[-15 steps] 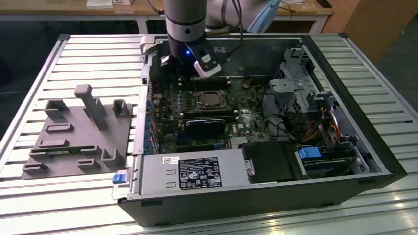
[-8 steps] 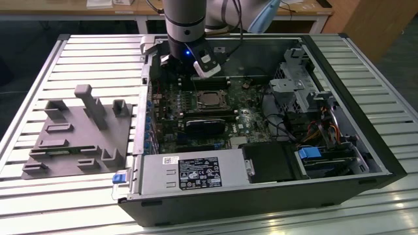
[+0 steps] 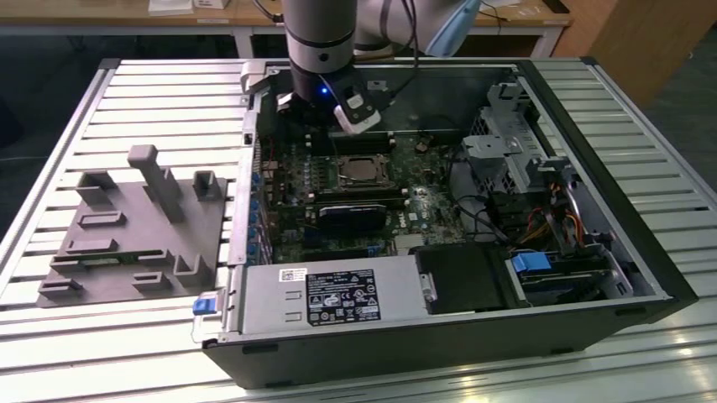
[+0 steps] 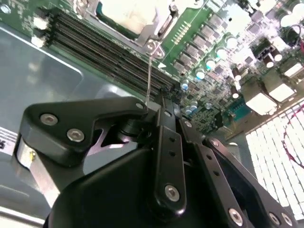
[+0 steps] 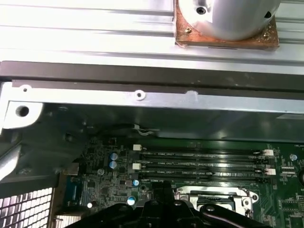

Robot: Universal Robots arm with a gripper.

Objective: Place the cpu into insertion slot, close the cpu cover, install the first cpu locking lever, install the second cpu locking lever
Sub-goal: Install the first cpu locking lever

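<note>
Arm (image 3: 319,34) upright, coming straight down from the upper middle of the exterior view into the open computer case (image 3: 627,252).

The gripper (image 4: 157,103) hangs low in the upper-left part of the case, its fingers drawn together (the second wrist view shows them meeting). A thin locking lever (image 4: 149,71) runs right up to their tips, but I cannot tell whether they pinch it. The cpu (image 3: 361,170) sits in the insertion slot (image 3: 387,172), framed by the cpu cover (image 4: 153,29) lying flat. It is just below the gripper in the exterior view, near frame centre.
</note>
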